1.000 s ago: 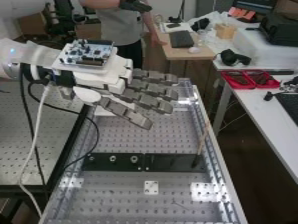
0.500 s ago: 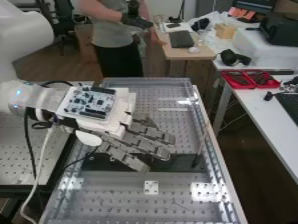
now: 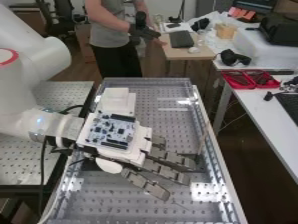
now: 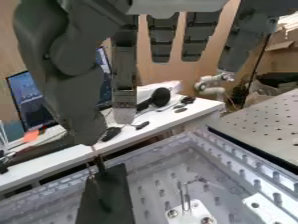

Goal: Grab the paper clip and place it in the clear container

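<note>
From the high view, I see my robot hand with dark grey fingers (image 3: 166,171) held palm down above a long metal bench dotted with holes. A blue-and-white circuit board (image 3: 112,131) sits on the back of its white shell. The fingers are open, fairly straight and slightly spread, slanting toward the bench's near right side, and they grip nothing.

Beneath them is a flat, black rectangular plate (image 4: 106,197), partly hidden by the hand in the high view. A slender brown stick with a dark lower end (image 3: 202,142) stands upright near the plate's right end. Behind the hand, toward the bench's far end, sits a blocky white piece (image 3: 116,102).

In the wrist view, the hand's thick dark thumb (image 4: 81,95) hangs apart from the straight fingers, with open space between. Below them is a small white plate with round metal screws (image 4: 189,216). Just beside it, or overlapping it, is a thin, bent silver wire (image 4: 181,194) that looks like the paper clip; I cannot tell whether it touches the plate. The high view shows a thin line on the bench just past the fingertips, likely the same wire. I cannot tell for certain which object is the clear container.
</note>
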Action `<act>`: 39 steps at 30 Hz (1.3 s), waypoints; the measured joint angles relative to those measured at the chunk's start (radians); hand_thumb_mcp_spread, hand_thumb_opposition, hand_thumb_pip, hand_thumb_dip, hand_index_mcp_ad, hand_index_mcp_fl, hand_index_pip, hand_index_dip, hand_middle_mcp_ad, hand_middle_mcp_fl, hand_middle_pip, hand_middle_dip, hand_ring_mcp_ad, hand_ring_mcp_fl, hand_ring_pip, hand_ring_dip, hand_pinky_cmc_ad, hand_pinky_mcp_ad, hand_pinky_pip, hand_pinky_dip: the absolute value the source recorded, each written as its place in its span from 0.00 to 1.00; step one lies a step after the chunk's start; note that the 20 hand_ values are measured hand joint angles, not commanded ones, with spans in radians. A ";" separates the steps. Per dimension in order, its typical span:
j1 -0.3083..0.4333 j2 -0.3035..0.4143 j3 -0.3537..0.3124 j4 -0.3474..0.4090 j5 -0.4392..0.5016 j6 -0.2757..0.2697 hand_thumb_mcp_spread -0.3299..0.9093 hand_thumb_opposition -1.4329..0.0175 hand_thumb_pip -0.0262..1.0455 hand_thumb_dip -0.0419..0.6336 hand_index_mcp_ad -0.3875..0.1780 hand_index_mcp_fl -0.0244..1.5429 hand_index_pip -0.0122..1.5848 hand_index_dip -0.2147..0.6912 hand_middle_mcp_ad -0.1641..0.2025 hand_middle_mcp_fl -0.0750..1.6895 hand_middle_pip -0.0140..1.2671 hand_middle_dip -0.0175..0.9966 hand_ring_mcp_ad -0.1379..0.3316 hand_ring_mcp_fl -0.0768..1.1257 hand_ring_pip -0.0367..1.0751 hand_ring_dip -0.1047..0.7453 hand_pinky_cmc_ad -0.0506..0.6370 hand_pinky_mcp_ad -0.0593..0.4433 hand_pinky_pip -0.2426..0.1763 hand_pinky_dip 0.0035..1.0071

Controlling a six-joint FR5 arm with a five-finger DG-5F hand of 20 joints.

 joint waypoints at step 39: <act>-0.091 -0.139 0.032 0.102 -0.052 0.164 0.62 0.41 0.63 0.48 0.40 0.15 0.94 0.38 0.60 0.04 0.12 0.17 0.55 0.06 0.11 0.24 0.52 0.64 0.49 0.19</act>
